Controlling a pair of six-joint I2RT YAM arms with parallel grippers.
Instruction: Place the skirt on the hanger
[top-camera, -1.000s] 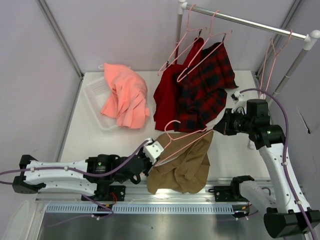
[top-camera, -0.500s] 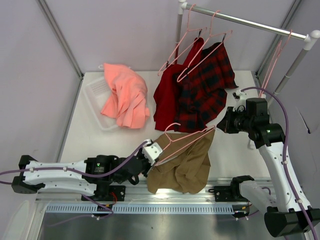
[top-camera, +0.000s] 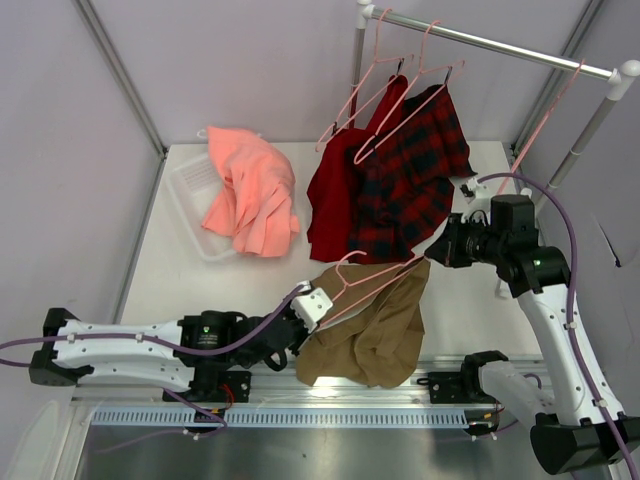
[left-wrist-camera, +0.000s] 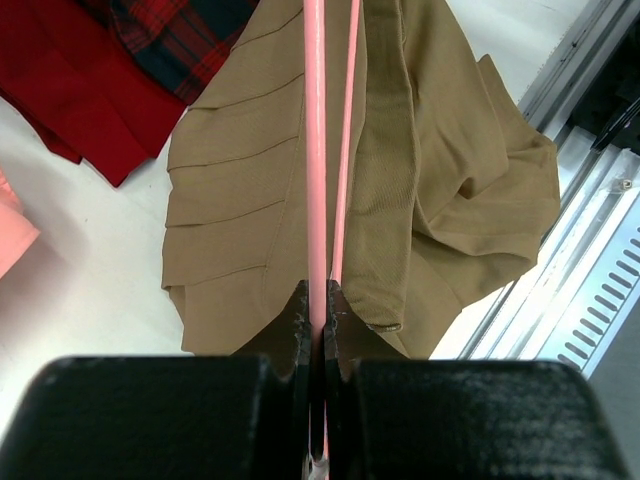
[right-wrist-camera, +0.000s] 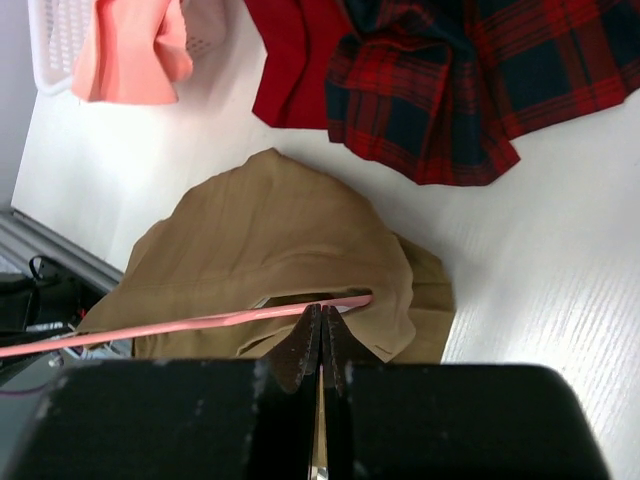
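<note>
Khaki skirt (top-camera: 370, 335), as I see it, draped over the pink hanger (top-camera: 365, 283) at the table (top-camera: 170, 285) near edge: left claw (left-wrist-camera: 318, 300) pinching the hanger's wire, right claw (right-wrist-camera: 320, 318) pressed together, apparently on the hanger's far end, plaid garment (top-camera: 410, 190) just behind.

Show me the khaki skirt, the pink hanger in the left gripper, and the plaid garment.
skirt (top-camera: 375, 338): top view, middle of cloth
hanger (left-wrist-camera: 315, 130): left wrist view, straight bar
plaid garment (top-camera: 410, 190): top view, middle of fabric
</note>
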